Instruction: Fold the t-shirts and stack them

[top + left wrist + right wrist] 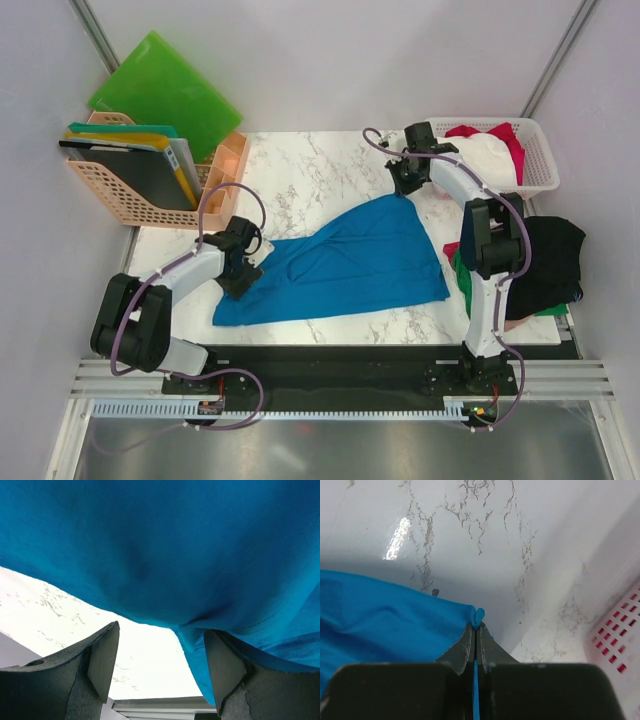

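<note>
Two claws work one blue t-shirt (345, 265), spread across the marble bench (300, 170). The right claw (476, 627) is pinched tight on its far corner, likely to pull it flat. The left claw (160, 645) gapes at the near-left edge, with cloth sagging between its fingers, ungripped. Hem or sleeve — unclear.

Left wrist cam: blue t-shirt (165, 550) lying beneath the open left gripper (161, 647).
Cloth fills the top and right of the view, its lower edge running down from upper left. Both dark fingers (102, 660) stand well apart at the bottom with nothing clamped between them. A small puckered fold hangs into the gap, just beside the finger at the right of the view; contact unclear. White marble table (55, 610) shows below the cloth, with a strip of metal rail (155, 706) at the bottom edge.
</note>
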Motion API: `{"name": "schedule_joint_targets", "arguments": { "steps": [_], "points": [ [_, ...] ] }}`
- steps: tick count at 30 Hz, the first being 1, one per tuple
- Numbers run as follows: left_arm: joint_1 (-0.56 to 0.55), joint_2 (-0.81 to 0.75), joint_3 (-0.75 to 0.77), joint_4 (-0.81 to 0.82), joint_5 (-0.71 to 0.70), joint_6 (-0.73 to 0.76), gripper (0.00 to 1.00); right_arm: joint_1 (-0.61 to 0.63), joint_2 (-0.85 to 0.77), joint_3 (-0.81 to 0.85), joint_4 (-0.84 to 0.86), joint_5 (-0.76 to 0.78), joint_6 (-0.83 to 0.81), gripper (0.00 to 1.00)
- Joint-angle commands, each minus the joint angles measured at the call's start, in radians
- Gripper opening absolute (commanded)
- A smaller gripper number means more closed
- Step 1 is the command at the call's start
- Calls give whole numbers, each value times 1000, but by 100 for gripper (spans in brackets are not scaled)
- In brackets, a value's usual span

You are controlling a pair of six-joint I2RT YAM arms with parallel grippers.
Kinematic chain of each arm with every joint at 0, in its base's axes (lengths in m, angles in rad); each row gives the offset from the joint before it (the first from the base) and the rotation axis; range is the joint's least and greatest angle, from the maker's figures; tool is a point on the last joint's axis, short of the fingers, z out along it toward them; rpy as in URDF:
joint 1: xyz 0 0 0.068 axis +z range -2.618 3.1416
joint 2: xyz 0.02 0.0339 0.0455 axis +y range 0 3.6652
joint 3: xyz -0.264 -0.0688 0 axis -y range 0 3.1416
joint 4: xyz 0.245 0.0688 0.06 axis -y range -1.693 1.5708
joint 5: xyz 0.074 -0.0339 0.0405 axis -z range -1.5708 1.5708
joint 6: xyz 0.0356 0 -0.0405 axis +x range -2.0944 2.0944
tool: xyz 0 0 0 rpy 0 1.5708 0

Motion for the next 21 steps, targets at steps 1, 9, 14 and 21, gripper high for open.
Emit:
{"name": "schedule_joint_targets", "arguments": {
  "steps": [1,9,14,21],
  "points": [
    [5,14,24,27,17,-22,75,2,-114,-45,7,-1,-37,0],
    [3,2,-2,34,4,-7,74,1,-255,-188,2,-37,-71,0],
    [5,-9,-12,40,-8,1,75,-1,-413,-317,-33,-78,-94,0],
    [5,10,4,40,12,-10,75,1,-625,-535,-65,-113,-103,0]
  ]
}}
